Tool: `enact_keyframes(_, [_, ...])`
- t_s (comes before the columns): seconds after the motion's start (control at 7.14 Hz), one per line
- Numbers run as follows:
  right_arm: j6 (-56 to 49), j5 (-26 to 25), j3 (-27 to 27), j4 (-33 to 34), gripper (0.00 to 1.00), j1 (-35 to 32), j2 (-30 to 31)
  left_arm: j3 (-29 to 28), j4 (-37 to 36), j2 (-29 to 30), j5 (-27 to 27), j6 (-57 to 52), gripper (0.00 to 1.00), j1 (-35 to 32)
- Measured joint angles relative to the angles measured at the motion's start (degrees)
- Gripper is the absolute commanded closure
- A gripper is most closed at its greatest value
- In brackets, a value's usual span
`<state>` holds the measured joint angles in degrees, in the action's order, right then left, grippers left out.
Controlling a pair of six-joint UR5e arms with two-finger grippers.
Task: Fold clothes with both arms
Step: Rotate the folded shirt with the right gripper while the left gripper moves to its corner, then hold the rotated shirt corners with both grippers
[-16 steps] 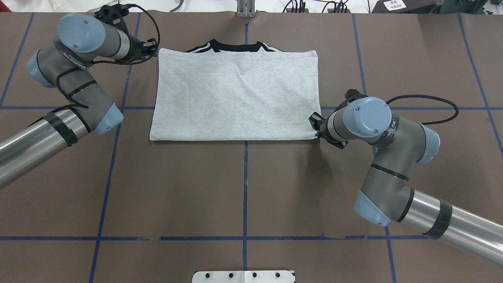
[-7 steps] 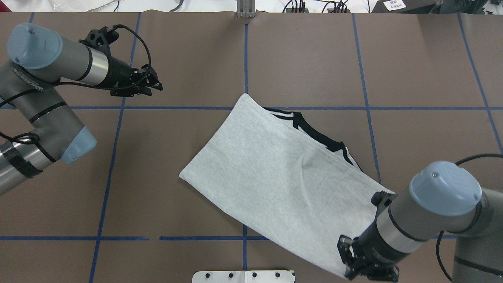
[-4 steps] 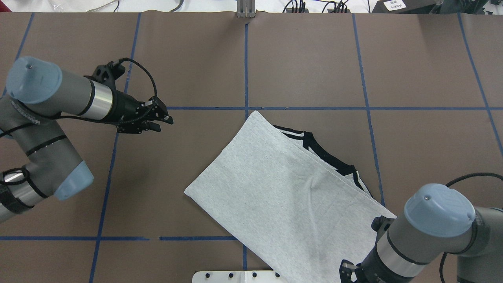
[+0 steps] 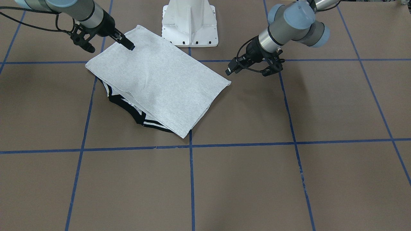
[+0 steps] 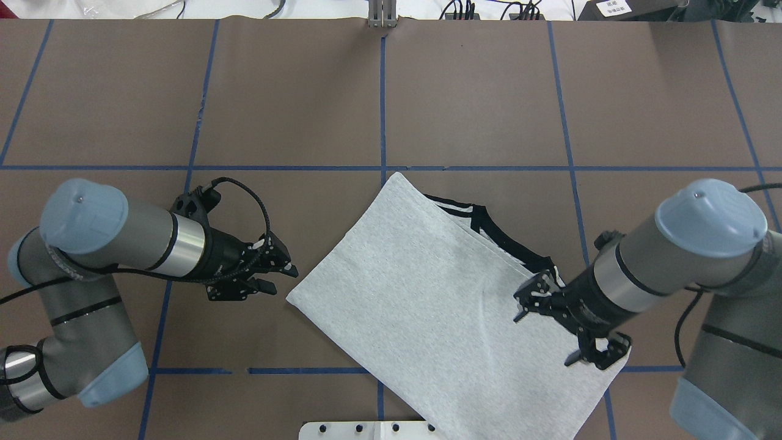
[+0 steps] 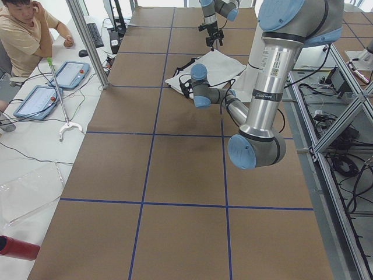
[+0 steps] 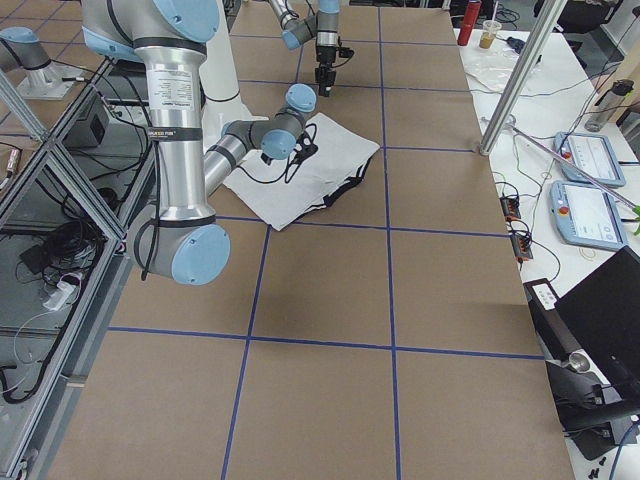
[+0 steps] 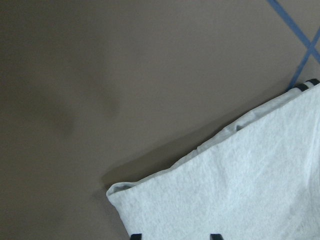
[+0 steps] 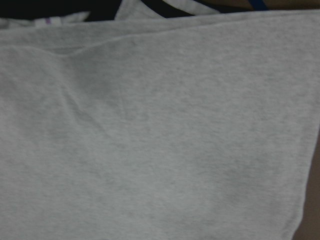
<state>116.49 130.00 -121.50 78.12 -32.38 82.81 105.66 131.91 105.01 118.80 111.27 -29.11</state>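
The grey T-shirt point(image 5: 440, 305) lies folded and slanted on the brown table, black collar point(image 5: 513, 244) peeking out at its far right edge; the print is hidden. My left gripper point(image 5: 282, 279) is open, just left of the shirt's left corner. In the left wrist view that corner point(image 8: 117, 192) lies just ahead of the fingertips point(image 8: 135, 236). My right gripper point(image 5: 557, 327) hangs open over the shirt's right part, holding nothing; grey cloth point(image 9: 160, 130) fills its wrist view. In the front view the shirt point(image 4: 157, 80) lies between the right gripper point(image 4: 109, 47) and the left gripper point(image 4: 249, 71).
The white pedestal base point(image 4: 189, 25) stands at the table's near edge, beside the shirt's near corner. Blue tape lines point(image 5: 382, 91) grid the table. A person point(image 6: 23, 35) sits at a side desk with tablets point(image 6: 70, 73) beyond the far edge.
The right gripper let go of the shirt's near right corner and rose back over the cloth, open. The left arm swung nearer, down to the shirt's left corner. The shirt turned to a slant and shifted nearer.
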Motion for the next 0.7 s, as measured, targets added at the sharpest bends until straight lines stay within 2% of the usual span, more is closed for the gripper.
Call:
enact_keyframes(0.14, [-0.2, -3.1, 3.3, 0.0, 0.00, -2.9, -4.1, 0.0, -2.3, 0.2, -1.9, 1.0, 0.45, 2.3])
enact_keyframes(0.28, [-0.4, -8.6, 5.3, 0.0, 0.00, -4.6, -7.5, -0.2, -4.5, 0.4, -3.7, 1.5, 0.46, 3.8])
enact_keyframes(0.42, [-0.5, -15.1, 6.3, -0.2, 0.00, -5.2, -9.6, -0.6, -5.6, 0.7, -5.5, 2.1, 0.46, 5.2])
enact_keyframes(0.56, [-0.5, -19.1, 6.7, -0.4, 0.00, -5.5, -10.4, -1.0, -6.0, 1.2, -6.6, 2.6, 0.46, 6.1])
enact_keyframes(0.7, [-0.6, -20.8, 6.9, -0.4, 0.00, -5.5, -10.7, -1.6, -6.1, 1.9, -7.3, 2.8, 0.46, 6.5])
